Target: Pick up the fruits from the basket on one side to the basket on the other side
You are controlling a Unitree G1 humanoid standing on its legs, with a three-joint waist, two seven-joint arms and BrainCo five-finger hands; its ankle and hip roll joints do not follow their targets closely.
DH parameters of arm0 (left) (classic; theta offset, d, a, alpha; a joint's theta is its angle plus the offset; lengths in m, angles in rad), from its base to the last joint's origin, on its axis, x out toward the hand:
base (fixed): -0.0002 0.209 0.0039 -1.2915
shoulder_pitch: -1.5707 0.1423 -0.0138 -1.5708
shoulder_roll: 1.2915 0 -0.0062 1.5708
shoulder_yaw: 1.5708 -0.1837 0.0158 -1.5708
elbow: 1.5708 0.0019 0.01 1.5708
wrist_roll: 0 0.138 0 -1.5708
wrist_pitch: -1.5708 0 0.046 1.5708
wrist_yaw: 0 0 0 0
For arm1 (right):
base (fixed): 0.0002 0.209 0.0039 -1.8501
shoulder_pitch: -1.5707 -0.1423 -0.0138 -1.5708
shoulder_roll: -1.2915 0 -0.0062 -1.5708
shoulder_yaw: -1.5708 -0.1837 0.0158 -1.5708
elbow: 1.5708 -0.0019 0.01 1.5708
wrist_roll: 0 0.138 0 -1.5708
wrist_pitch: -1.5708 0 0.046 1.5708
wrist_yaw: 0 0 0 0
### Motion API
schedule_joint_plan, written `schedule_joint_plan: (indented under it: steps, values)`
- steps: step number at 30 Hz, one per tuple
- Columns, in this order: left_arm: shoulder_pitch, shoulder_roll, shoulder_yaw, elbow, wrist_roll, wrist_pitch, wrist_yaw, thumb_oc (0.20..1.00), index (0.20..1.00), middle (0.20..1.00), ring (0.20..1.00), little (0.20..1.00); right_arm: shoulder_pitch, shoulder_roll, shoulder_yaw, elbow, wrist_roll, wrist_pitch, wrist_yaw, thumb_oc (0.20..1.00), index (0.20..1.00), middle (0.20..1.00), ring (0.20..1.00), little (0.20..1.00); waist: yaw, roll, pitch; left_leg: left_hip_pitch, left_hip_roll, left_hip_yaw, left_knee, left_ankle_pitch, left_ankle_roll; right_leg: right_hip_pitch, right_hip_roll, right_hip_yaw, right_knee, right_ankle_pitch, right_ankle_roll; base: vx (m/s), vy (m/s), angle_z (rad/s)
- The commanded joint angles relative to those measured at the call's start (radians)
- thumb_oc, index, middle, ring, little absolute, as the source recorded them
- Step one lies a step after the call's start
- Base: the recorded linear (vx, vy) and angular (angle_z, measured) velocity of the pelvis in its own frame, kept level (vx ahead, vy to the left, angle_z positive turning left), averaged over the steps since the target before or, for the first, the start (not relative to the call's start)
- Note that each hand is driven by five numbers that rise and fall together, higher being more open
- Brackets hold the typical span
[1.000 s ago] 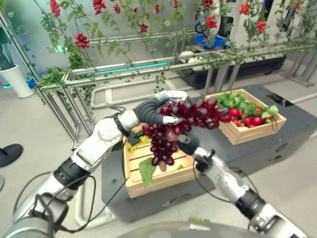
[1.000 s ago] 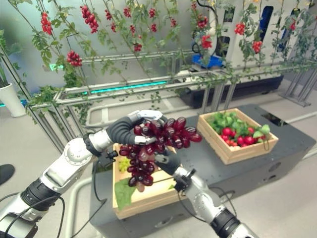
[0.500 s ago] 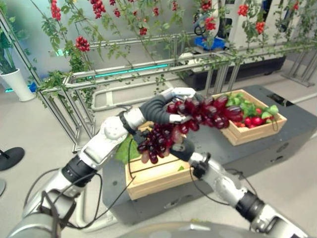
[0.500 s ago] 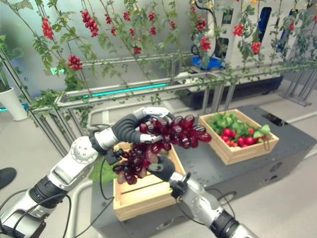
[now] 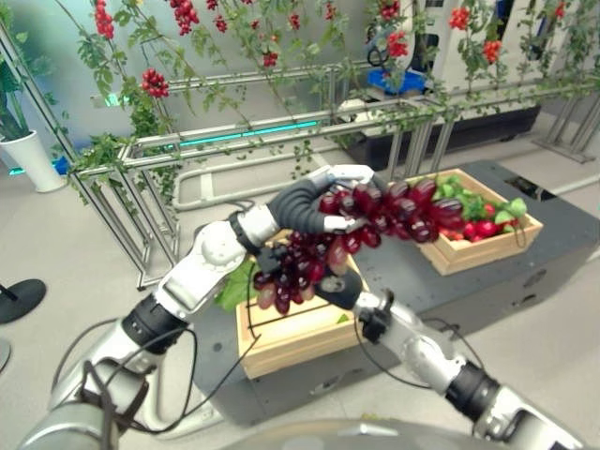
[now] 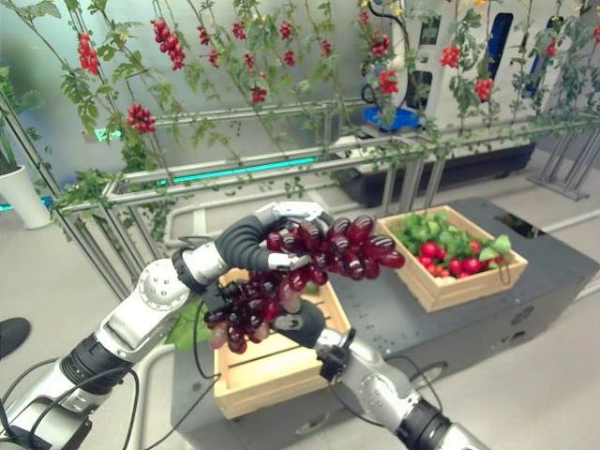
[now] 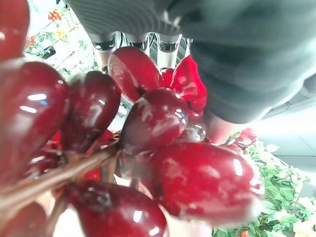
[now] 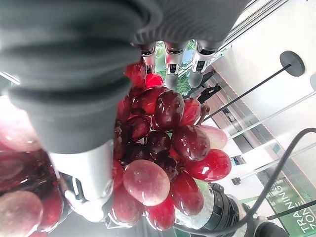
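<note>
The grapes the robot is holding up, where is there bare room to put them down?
The near crate under the grapes shows bare wood along its front. The dark platform lies bare between the two crates. The far crate is crowded with red fruit and leaves. Both the left hand and right hand grip the grapes.

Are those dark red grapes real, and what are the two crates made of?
The dark red grape bunch looks plastic: very glossy, uniform skins, though real fruit can't be excluded. The near pale crate and the far crate look like unfinished wooden slats, matte with visible boards.
</note>
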Motion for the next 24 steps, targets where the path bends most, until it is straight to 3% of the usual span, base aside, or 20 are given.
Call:
schedule_joint_plan:
  steps: [1, 20, 21, 22, 24]
  values:
    - [-0.116, -0.009, 0.029, 0.050, -0.054, -0.039, 0.052, 0.200, 0.200, 0.200, 0.200, 0.200, -0.091, 0.044, 0.006, -0.065, 0.030, -0.039, 0.009, 1.000, 1.000, 1.000, 1.000, 1.000, -0.023, -0.059, -0.013, 0.024, -0.062, 0.024, 0.031, -0.067, 0.053, -0.015, -0.031, 0.049, 0.117, -0.076, 0.070, 0.00, 0.000, 0.00]
    - [-0.081, -0.010, 0.065, 0.055, -0.047, -0.045, 0.070, 0.200, 0.200, 0.200, 0.200, 0.200, -0.045, 0.055, -0.080, -0.058, 0.102, -0.077, -0.010, 1.000, 1.000, 1.000, 1.000, 1.000, -0.029, -0.056, -0.015, 0.023, -0.064, 0.025, 0.032, -0.068, 0.057, -0.019, -0.033, 0.055, 0.120, -0.075, 0.070, 0.00, 0.000, 0.00]
    - [-0.079, -0.009, 0.066, 0.054, -0.048, -0.045, 0.071, 0.200, 0.200, 0.200, 0.200, 0.200, -0.044, 0.058, -0.081, -0.057, 0.105, -0.078, -0.012, 0.548, 0.548, 0.548, 0.548, 0.548, -0.029, -0.056, -0.015, 0.025, -0.064, 0.025, 0.031, -0.068, 0.056, -0.019, -0.033, 0.055, 0.120, -0.075, 0.069, 0.00, 0.000, 0.00]
    - [-0.075, -0.010, 0.068, 0.055, -0.046, -0.045, 0.074, 0.200, 0.200, 0.200, 0.200, 0.200, -0.042, 0.062, -0.083, -0.054, 0.111, -0.079, -0.012, 0.200, 0.200, 0.200, 0.200, 0.200, -0.029, -0.056, -0.015, 0.025, -0.063, 0.025, 0.032, -0.068, 0.056, -0.019, -0.033, 0.056, 0.121, -0.075, 0.069, 0.00, 0.000, 0.00]
    - [-0.071, -0.008, 0.073, 0.053, -0.046, -0.046, 0.074, 0.200, 0.200, 0.200, 0.200, 0.200, -0.043, 0.066, -0.083, -0.050, 0.122, -0.081, -0.012, 0.200, 0.200, 0.200, 0.200, 0.200, -0.029, -0.055, -0.014, 0.026, -0.063, 0.025, 0.031, -0.068, 0.056, -0.020, -0.033, 0.057, 0.121, -0.075, 0.069, 0.00, 0.000, 0.00]
